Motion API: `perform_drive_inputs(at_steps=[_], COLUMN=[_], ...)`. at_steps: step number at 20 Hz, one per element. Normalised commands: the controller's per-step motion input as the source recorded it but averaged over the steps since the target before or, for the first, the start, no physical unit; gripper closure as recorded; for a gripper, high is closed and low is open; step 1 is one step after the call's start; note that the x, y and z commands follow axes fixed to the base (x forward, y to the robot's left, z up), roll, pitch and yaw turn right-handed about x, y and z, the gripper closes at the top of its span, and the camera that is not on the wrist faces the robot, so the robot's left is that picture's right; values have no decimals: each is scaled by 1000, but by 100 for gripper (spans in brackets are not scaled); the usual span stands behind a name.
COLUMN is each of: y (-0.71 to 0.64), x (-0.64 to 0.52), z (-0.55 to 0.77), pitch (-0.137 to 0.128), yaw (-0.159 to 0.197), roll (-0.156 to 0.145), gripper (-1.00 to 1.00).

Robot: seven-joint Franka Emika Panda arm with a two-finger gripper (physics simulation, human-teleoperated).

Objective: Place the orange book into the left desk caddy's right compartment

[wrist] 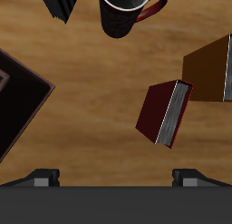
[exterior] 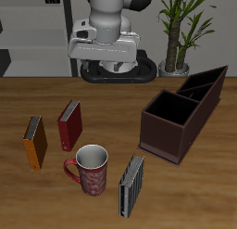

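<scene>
- Toward the table's [exterior: 18, 103] back edge, the gripper [wrist: 116, 178] hangs above the wood with its fingers [wrist: 38, 178] spread wide, holding nothing.
- The orange book [exterior: 35, 143] stands beside the dark red book [exterior: 69, 125], behind the mug [exterior: 90, 169].
- The left desk caddy [exterior: 181, 110] sits well apart from them.
- The grey striped book [exterior: 131, 184] stands near the front edge.

Orange book [exterior: 35, 143] upright on the table, well apart from the dark brown left desk caddy [exterior: 176, 121] (unoccupied).
</scene>
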Motion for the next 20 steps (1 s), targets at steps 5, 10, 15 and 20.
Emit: perform_drive_inputs(at_steps=[5,10,15,20], y=[-305,-243,-401,-300], x=[82,79,224,183], z=[62,62,35,17], pitch=[-6,-21,-11,-3], yaw=[-11,14,27,26], roll=[-42,-36,-16,13], gripper=[-100,-100,-100,-100])
